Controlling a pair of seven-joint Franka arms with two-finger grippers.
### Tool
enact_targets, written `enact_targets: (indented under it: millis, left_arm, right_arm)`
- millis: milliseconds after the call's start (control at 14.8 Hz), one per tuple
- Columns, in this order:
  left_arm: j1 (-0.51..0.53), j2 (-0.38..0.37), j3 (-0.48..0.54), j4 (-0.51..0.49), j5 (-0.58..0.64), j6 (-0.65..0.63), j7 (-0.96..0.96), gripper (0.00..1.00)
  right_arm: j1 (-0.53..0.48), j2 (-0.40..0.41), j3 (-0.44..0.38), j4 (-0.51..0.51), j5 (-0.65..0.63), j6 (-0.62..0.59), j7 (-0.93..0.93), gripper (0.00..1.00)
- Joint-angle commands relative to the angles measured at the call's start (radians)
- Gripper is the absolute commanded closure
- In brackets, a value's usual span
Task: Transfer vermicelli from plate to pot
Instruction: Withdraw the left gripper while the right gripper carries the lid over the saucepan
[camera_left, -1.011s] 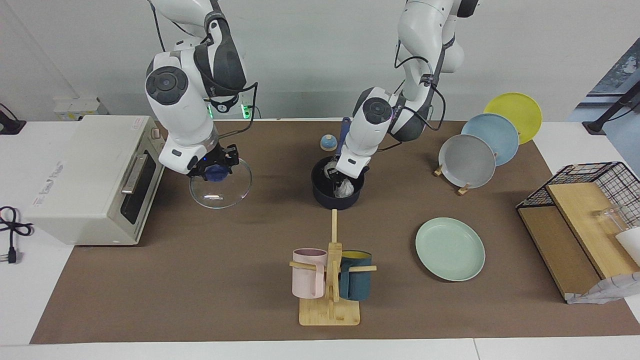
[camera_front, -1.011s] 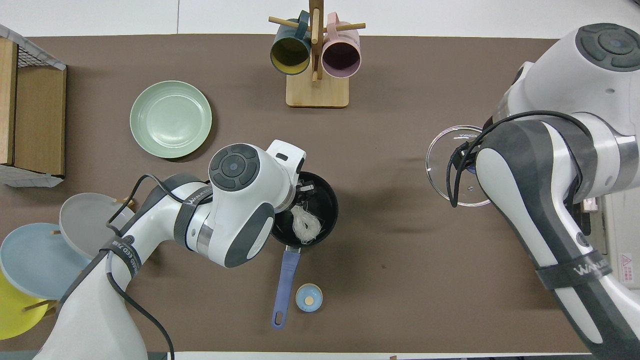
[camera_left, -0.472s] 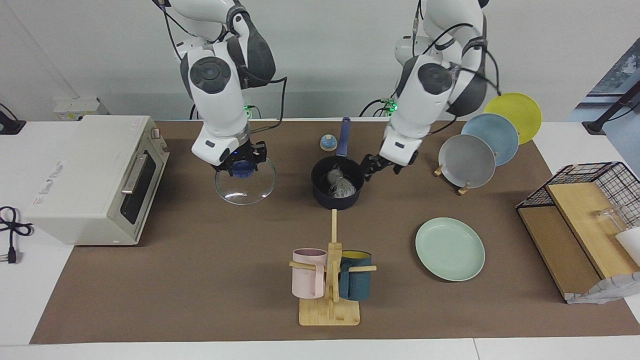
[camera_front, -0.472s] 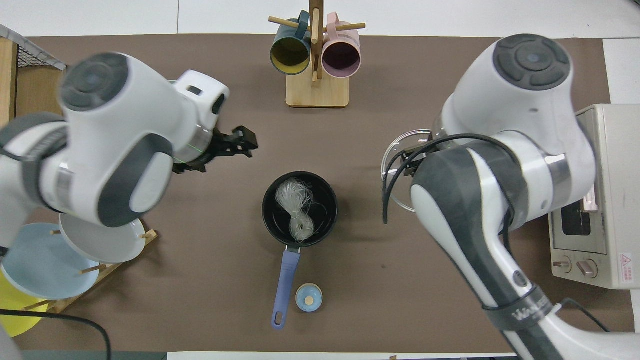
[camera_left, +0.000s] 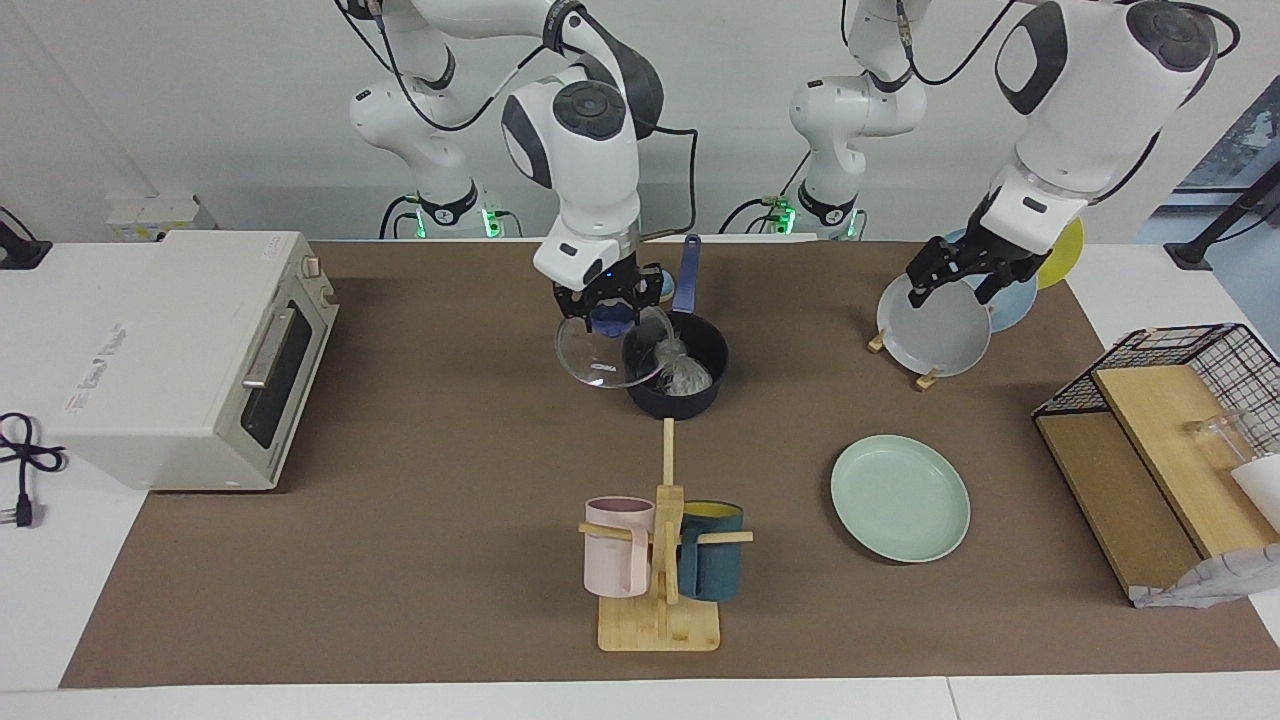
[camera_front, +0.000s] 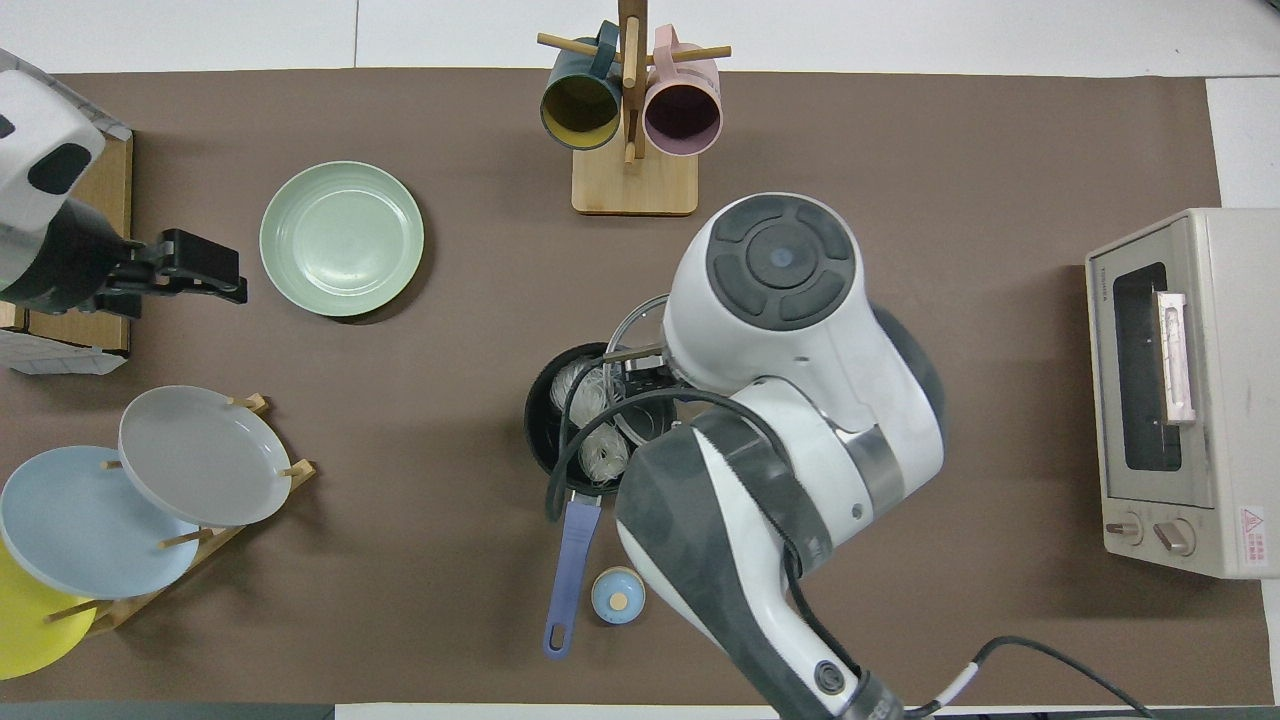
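Two nests of vermicelli (camera_left: 678, 372) lie in the pot (camera_left: 700, 402), just to one side of the right hand (camera_left: 612, 308), which is clamped on the blue knob of a glass lid (camera_left: 598, 358) held tilted over the pot's rim toward the right arm's end of the surface. The left hand (camera_left: 962, 270) hangs in the air with fingers spread wide and nothing in them, high above the table, while the mint-green plate (camera_left: 900, 497) sits bare, well apart from both hands.

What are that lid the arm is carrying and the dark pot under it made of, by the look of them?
The lid looks like clear glass: the table shows straight through it, and its knob is blue. The pot seems coated metal, matt navy outside and black inside, though the look leaves that open. The vermicelli in it are thin, glassy, whitish strands.
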Motion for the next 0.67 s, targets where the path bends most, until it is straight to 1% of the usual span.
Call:
enact_targets:
  millis: [0, 67, 202, 270, 337, 472, 607]
  left_arm:
    - [0.008, -0.093, -0.015, -0.122, 0.03, 0.002, 0.025, 0.0]
    - [0.0, -0.101, -0.015, -0.136, 0.035, 0.008, 0.021, 0.0]
    - [-0.003, -0.101, -0.015, -0.13, 0.036, 0.016, 0.017, 0.0]
    - [-0.006, -0.091, -0.015, -0.11, 0.038, 0.037, 0.022, 0.0]
    - [-0.006, -0.075, -0.015, -0.071, 0.045, 0.033, 0.022, 0.0]
    - [-0.009, -0.046, -0.015, -0.014, 0.081, -0.01, 0.027, 0.0]
    - [-0.02, -0.035, -0.015, 0.012, 0.116, -0.049, 0.028, 0.0]
  right_arm:
    - [0.054, 0.063, 0.002, 0.038, 0.012, 0.032, 0.078, 0.75]
    - [0.08, 0.077, 0.001, 0.04, 0.011, 0.037, 0.109, 0.75]
    - [0.1, 0.101, 0.001, 0.04, 0.005, 0.042, 0.148, 0.75]
    - [0.115, 0.114, 0.002, 0.04, 0.002, 0.051, 0.163, 0.75]
    - [0.138, 0.124, 0.001, 0.04, -0.002, 0.054, 0.193, 0.75]
    - [0.143, 0.128, 0.001, 0.04, -0.012, 0.086, 0.203, 0.75]
    - [0.143, 0.128, 0.002, 0.04, -0.009, 0.088, 0.204, 0.75]
